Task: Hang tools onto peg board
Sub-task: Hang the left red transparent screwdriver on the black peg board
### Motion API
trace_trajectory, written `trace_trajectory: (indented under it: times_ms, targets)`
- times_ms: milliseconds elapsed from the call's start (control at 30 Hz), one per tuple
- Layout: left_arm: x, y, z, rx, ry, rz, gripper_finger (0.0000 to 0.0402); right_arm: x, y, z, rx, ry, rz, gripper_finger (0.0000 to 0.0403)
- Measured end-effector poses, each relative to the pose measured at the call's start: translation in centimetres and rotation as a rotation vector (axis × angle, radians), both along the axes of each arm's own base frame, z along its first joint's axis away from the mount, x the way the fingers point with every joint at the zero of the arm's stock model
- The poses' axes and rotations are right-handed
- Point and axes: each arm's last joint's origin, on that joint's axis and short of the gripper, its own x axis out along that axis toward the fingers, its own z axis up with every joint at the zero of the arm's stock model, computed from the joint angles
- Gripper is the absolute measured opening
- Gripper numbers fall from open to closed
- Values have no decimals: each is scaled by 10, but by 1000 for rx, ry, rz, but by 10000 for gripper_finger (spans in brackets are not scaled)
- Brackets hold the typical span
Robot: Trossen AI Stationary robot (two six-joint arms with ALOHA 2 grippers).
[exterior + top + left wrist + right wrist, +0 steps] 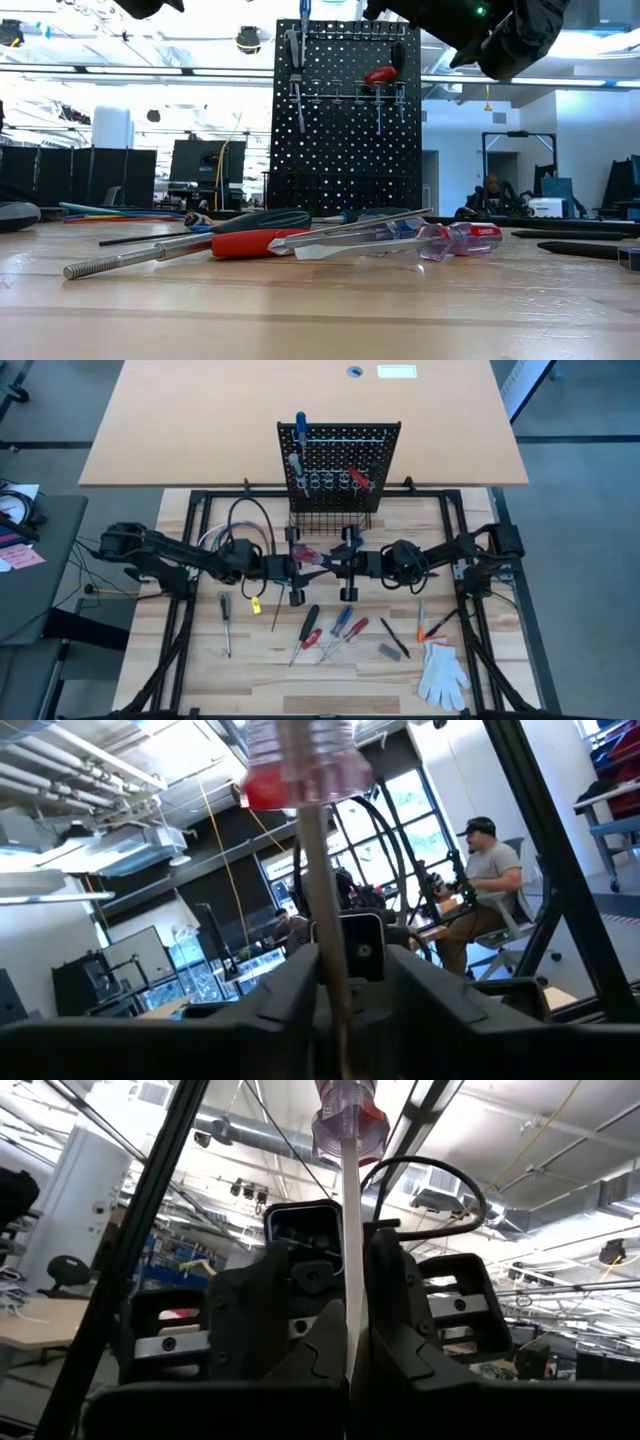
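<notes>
Few tools hang on the peg board (340, 455); the right end effector (335, 563) pinches one screwdriver (308, 555), the left end effector is closing around it; many tools (335, 632) wait at six o'clock.

Matt perforated metal peg board (340, 460); pale wood-grain table (260, 680).

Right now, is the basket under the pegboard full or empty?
Looks empty: through the basket wires only bare tabletop shows in the high view.
</notes>
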Motion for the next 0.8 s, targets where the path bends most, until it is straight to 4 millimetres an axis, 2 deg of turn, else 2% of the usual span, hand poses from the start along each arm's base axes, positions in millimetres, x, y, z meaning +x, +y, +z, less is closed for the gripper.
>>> trace_trajectory:
  times_ms: [133,200,333,533,667,800]
  targets:
    - [-1,0,1,-15,-2,-2,38,0,0,-1,-5,2,1,23]
    - [-1,0,1,-30,0,6,16,0,0,-1,-7,2,-1,24]
    - [-3,-2,7,-50,45,92,12,0,-3,-1,17,12,4,33]
    - [-9,5,43,-66,284,232,5,0,-19,0,85,42,-26,61]
    - [-10,14,66,-88,399,296,4,-3,-32,5,113,183,-86,105]
    - [-12,21,72,-104,488,324,4,-6,-36,11,145,336,-119,165]
